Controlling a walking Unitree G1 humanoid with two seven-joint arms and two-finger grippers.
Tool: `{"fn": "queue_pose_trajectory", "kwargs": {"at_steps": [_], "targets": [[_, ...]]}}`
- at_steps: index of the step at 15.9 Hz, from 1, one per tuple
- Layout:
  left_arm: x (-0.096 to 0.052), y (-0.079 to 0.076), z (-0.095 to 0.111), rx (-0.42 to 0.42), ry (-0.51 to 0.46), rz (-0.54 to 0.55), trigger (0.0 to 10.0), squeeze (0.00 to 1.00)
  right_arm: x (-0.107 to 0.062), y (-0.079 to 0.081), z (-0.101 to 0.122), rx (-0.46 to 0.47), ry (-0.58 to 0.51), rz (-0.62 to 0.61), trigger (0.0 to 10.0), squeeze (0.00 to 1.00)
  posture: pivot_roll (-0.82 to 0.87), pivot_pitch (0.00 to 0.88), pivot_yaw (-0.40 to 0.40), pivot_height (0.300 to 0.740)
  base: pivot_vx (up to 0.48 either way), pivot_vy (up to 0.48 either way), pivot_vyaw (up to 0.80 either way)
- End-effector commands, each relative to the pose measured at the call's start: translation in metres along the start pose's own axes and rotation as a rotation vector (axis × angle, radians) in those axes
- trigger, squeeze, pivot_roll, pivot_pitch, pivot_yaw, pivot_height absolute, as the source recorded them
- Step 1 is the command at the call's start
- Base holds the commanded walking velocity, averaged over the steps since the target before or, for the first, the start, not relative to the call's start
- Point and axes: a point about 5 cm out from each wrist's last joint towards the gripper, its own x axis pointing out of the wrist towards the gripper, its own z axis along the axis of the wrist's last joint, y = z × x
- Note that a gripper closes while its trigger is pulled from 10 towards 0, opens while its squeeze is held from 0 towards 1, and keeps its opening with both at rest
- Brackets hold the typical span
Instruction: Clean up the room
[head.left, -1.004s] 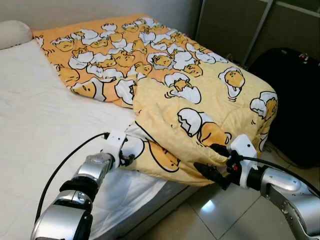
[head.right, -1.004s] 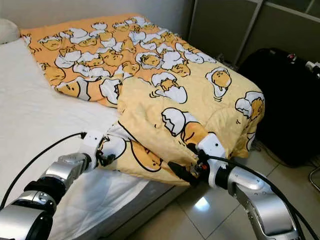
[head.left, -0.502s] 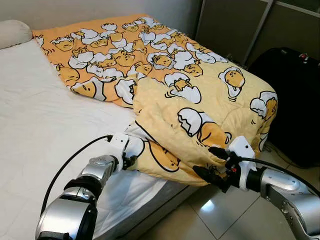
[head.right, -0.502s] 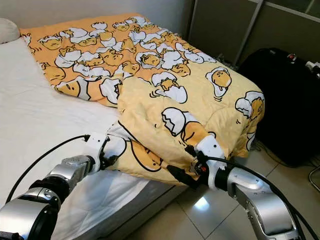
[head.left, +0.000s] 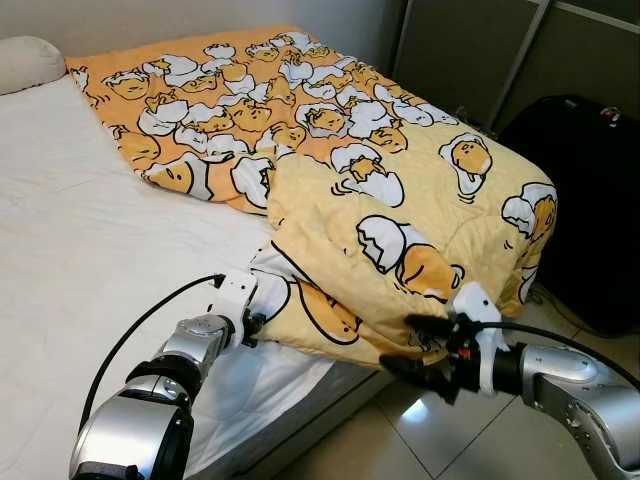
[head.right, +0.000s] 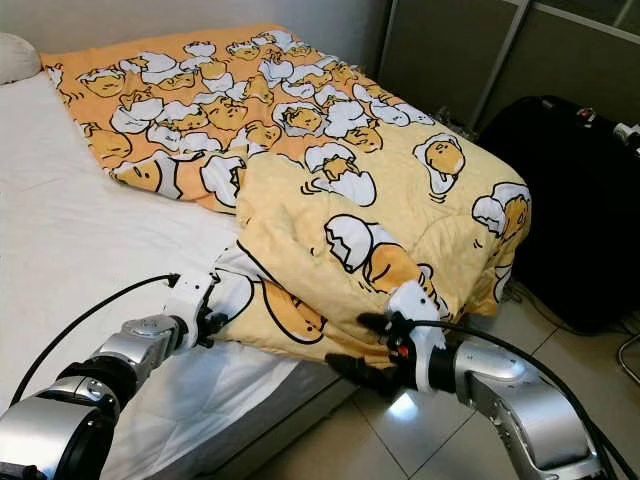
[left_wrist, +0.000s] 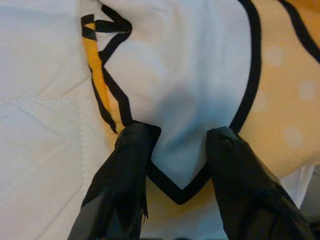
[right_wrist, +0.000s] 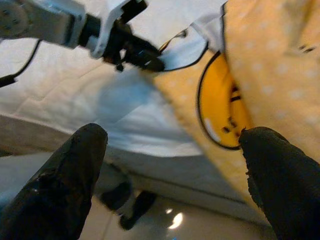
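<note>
You are looking down at a bed (head.left: 70, 250) with a white sheet, where a yellow and orange blanket (head.left: 400, 190) printed with cartoon egg-yolk figures, no readable writing, lies bunched over the right side and hangs off the foot-end corner; a black suitcase (head.left: 585, 200) stands on the floor beyond. Your left hand (head.left: 255, 322) sits at the blanket's lower edge near the foot edge, and its wrist view shows the two black fingers (left_wrist: 125, 170) apart over the fabric, not gripping it. Your right hand (head.left: 415, 345) is at the hanging corner, fingers spread wide apart, the wrist view showing fabric beside one finger, not gripped.
</note>
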Motion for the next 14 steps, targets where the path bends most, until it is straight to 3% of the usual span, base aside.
{"fn": "queue_pose_trajectory", "kwargs": {"at_steps": [1, 4, 10, 14], "targets": [[0.0, -0.001, 0.003, 0.01, 0.0, -0.013, 0.0, 0.0, -0.003, 0.005, 0.003, -0.01, 0.018, 0.045, 10.0, 1.0, -0.2, 0.0, -0.031, 0.74, 0.0, 0.0, 0.0], [0.0, 0.0, 0.002, 0.012, 0.002, -0.02, 0.0, 0.0, -0.001, -0.001, 0.003, -0.038, 0.03, -0.003, 10.0, 1.0, -0.2, 0.0, -0.021, 0.74, 0.0, 0.0, 0.0], [-0.003, 0.006, -0.001, -0.016, -0.035, -0.027, 0.0, 0.0, 0.022, -0.009, -0.004, 0.025, -0.056, -0.099, 10.0, 1.0, -0.19, 0.002, 0.002, 0.74, 0.0, 0.0, 0.0], [-0.005, 0.006, 0.001, -0.006, -0.066, -0.066, 0.0, 0.0, 0.042, 0.001, -0.006, 0.02, -0.069, -0.029, 10.0, 1.0, -0.16, 0.012, 0.003, 0.74, 0.0, 0.0, 0.0]]}}
